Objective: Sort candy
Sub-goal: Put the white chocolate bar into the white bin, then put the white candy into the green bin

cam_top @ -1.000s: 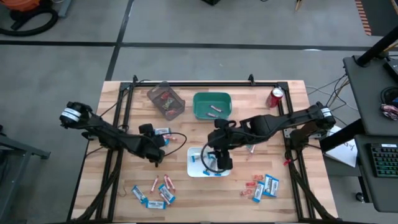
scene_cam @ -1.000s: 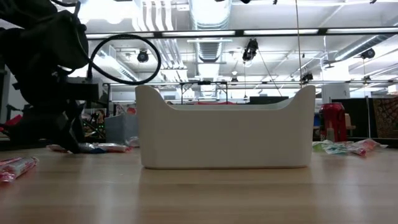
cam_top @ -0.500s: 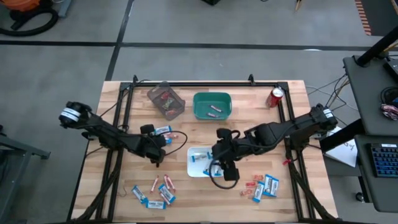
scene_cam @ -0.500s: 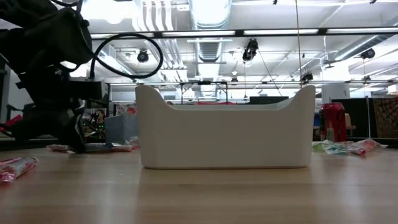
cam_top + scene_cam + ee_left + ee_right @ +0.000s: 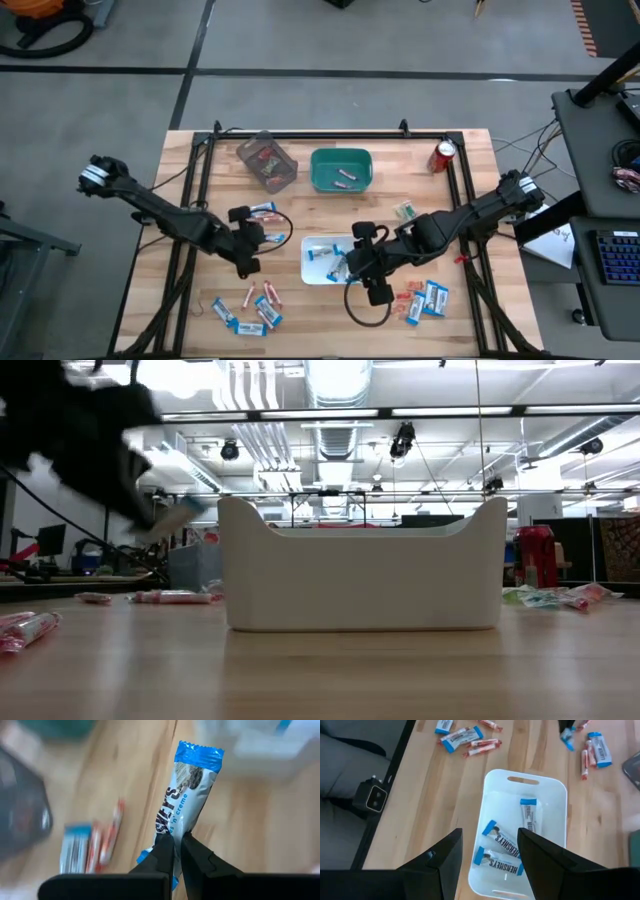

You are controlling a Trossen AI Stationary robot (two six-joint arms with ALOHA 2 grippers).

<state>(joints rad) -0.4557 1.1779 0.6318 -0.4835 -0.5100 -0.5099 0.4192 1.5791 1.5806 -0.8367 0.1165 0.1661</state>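
The left gripper point(image 5: 177, 842) pinches a blue-and-white packet point(image 5: 187, 795) left of the white bin point(image 5: 310, 268). I'd carry it level over the bin before releasing. The right gripper point(image 5: 487, 857), fingers spread and empty, hangs above that bin.

The table point(image 5: 300, 320) is pale wood with a visible grain and a smooth, faintly satin finish. The white bin point(image 5: 550, 815) looks like smooth moulded plastic, matt to softly glossy. The blue-and-white packet point(image 5: 187, 800) wears a shiny, crinkled foil-like wrapper. The left gripper point(image 5: 177, 854) has matt black fingers. The red can point(image 5: 443, 156) looks like glossy metal.
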